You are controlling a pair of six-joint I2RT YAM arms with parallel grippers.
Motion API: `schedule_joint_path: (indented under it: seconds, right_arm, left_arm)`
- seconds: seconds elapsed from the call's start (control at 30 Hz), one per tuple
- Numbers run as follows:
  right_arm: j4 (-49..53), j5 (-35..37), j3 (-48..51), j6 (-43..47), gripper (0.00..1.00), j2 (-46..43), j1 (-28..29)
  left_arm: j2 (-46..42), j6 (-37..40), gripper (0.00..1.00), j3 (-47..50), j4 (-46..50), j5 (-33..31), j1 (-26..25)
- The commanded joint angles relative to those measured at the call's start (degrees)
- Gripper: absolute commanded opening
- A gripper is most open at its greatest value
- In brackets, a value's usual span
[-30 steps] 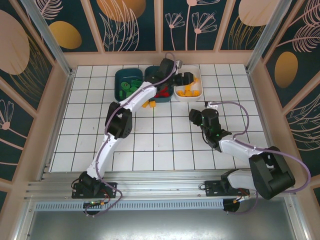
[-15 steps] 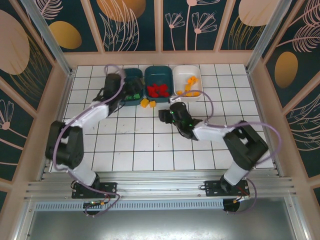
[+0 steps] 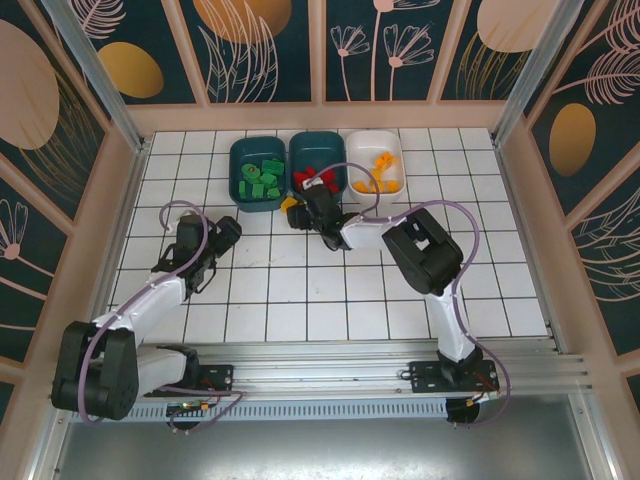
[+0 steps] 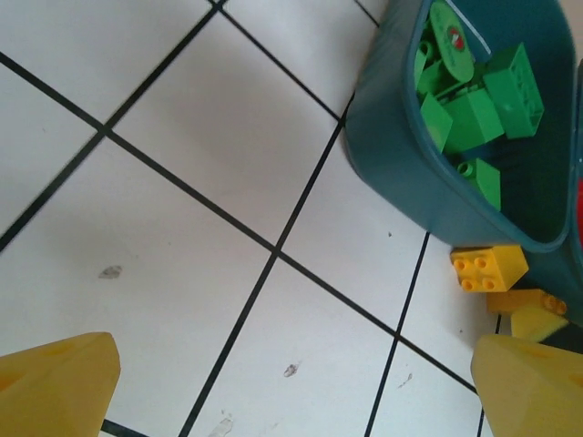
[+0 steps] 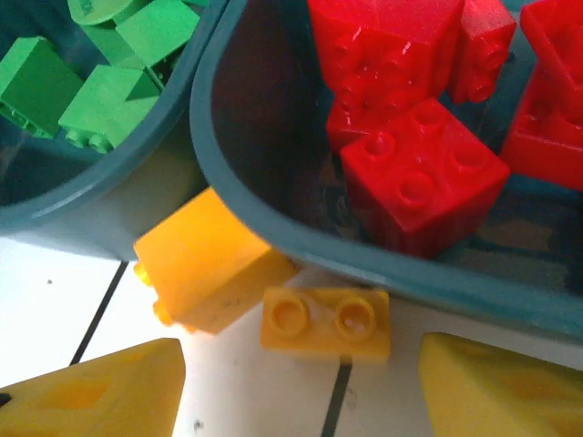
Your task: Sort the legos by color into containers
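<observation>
- R gripper [image 5: 301, 387]: jaws apart, nothing clamped. Yellow fingers [image 5: 100, 391] sit low at both sides of the R wrist view.
- Flat yellow brick [image 5: 325, 323], 2 studs, lies on the table [image 5: 55, 291] just ahead of the gap betw. the fingers and touches neither.
- Bigger yellow brick [image 5: 214, 264] is just left of the flat one, tilted, right up against the red tub [image 5: 273, 218] wall.
- Red bricks [image 5: 419, 173] are piled inside the red tub.
- Green tub [image 5: 109, 209] stands just left of the red tub, w/ green bricks [image 5: 91, 82] inside.
- Top view: R arm reaches across to the left, w/ its gripper at the near edge of the middle tub, by the 2 loose yellow bricks.
- L gripper [image 4: 291, 382]: jaws wide apart, empty, over bare white tile.
- L wrist view: green tub is at upper right, w/ the 2 yellow bricks at its foot, well apart from the fingers.
- Top view: L gripper is on the left part of the table, nearer than the tubs and apart from them.
- 3 tubs stand in a row at the far edge, close side by side: green left, red middle, white tub [image 3: 360, 145] right.
- Orange bricks [image 3: 372, 184] lie in the white tub.
</observation>
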State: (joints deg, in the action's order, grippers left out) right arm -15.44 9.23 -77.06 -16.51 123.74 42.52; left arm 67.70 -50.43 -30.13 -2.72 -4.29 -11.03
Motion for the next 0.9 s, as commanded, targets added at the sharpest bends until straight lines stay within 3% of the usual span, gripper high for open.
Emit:
schedule_joint_path:
  seconds: [0.0,0.4,0.5,0.73,0.87]
  right_arm:
    - [2.82,2.36,-3.25,-3.25,0.67,2.04,-0.6]
    - [0.93,2.68,-0.17,-2.54,0.36,-0.72,-0.09]
    - [-0.42,2.89,2.3,-2.04,0.33,-3.83,0.32]
    - [-1.78,3.12,9.42,-1.8,0.32,-13.59,0.68]
    - [0.0,4.41,11.64,0.42,0.33,-19.49,-2.29]
  left_arm:
    - [-1.69,1.38,0.99,0.16,1.11,-2.12,0.2]
    - [1.45,3.21,0.99,-0.72,-1.34,0.55,0.22]
    - [2.76,4.4,0.97,-0.51,-2.66,1.94,0.22]
    - [10.73,5.96,0.82,-2.76,-8.43,10.07,-0.91]
    - [17.91,8.62,0.78,-9.69,-7.6,11.69,-6.41]
